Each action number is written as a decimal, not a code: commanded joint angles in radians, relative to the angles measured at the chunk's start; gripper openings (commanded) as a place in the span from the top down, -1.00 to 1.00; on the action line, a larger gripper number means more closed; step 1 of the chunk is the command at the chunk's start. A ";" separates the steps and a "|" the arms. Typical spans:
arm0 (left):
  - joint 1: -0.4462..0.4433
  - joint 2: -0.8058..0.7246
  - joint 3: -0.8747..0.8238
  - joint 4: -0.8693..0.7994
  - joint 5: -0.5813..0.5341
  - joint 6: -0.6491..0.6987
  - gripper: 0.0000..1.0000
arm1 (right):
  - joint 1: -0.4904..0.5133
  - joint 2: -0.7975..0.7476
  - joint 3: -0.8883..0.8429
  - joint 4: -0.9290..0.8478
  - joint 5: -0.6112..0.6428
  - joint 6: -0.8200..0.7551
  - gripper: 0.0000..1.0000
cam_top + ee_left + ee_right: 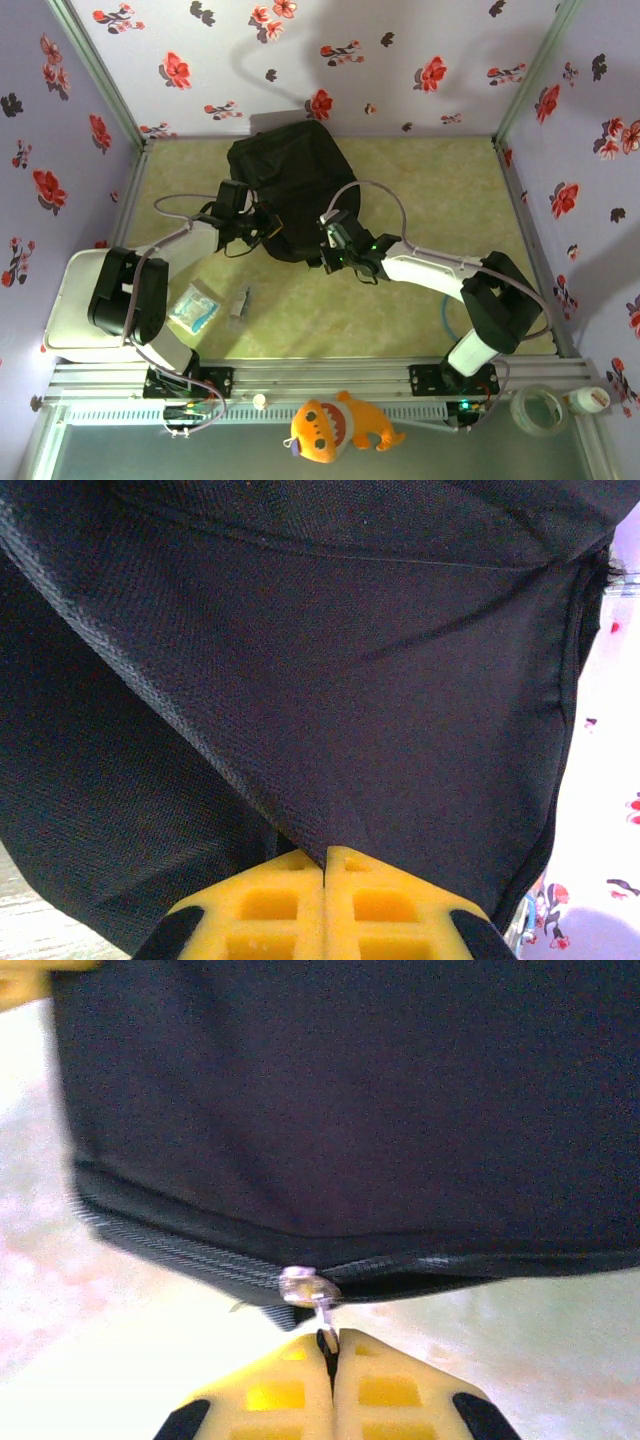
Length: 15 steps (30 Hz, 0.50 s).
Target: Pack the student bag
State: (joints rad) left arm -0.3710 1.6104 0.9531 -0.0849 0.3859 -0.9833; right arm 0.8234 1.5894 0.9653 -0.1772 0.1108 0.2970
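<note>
Your bag lies at the far middle of the table, between the two arms. It is soft, limp cloth that will sag and fold rather than hold its shape, so reckon it light but floppy. Your left gripper is closed tight on a pinched fold of the black fabric, and your right gripper is closed on the small metal zip pull at the bag's edge. That pull looks thin and probably slippery, so hold the cloth taut on the left and draw along the zip line, not away from it.
</note>
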 commanded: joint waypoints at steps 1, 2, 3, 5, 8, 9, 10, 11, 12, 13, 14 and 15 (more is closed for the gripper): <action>0.023 -0.033 -0.003 0.016 -0.048 0.023 1.00 | -0.033 -0.045 -0.020 -0.097 0.248 0.113 1.00; 0.027 -0.034 -0.007 0.016 -0.048 0.022 1.00 | -0.050 -0.051 -0.026 -0.112 0.275 0.137 1.00; 0.028 -0.036 -0.010 0.014 -0.049 0.023 1.00 | -0.069 -0.055 -0.034 -0.123 0.289 0.162 1.00; 0.029 -0.040 -0.014 0.013 -0.050 0.027 1.00 | -0.105 -0.052 -0.037 -0.149 0.308 0.207 1.00; 0.028 -0.045 -0.019 0.013 -0.047 0.028 1.00 | -0.147 -0.043 -0.025 -0.172 0.304 0.254 1.00; 0.029 -0.046 -0.019 0.013 -0.044 0.029 1.00 | -0.153 -0.038 -0.017 -0.174 0.297 0.260 1.00; 0.028 -0.045 -0.019 0.013 -0.041 0.030 1.00 | -0.156 -0.033 -0.008 -0.178 0.294 0.262 1.00; 0.029 -0.046 -0.017 0.011 -0.039 0.031 1.00 | -0.159 -0.023 0.010 -0.191 0.292 0.265 1.00; 0.029 -0.046 -0.015 0.010 -0.038 0.033 1.00 | -0.159 -0.015 0.030 -0.203 0.284 0.265 1.00; 0.029 -0.046 -0.013 0.008 -0.039 0.035 1.00 | -0.159 -0.009 0.040 -0.210 0.273 0.264 1.00; 0.028 -0.043 -0.011 0.008 -0.035 0.038 1.00 | -0.159 -0.007 0.048 -0.209 0.253 0.259 1.00; 0.029 -0.041 -0.006 0.005 -0.033 0.043 1.00 | -0.159 -0.010 0.045 -0.195 0.216 0.247 1.00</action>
State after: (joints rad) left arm -0.3683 1.6009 0.9470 -0.0765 0.4152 -0.9802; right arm 0.6926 1.5726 0.9863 -0.2687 0.2764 0.5140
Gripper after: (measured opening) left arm 0.043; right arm 0.042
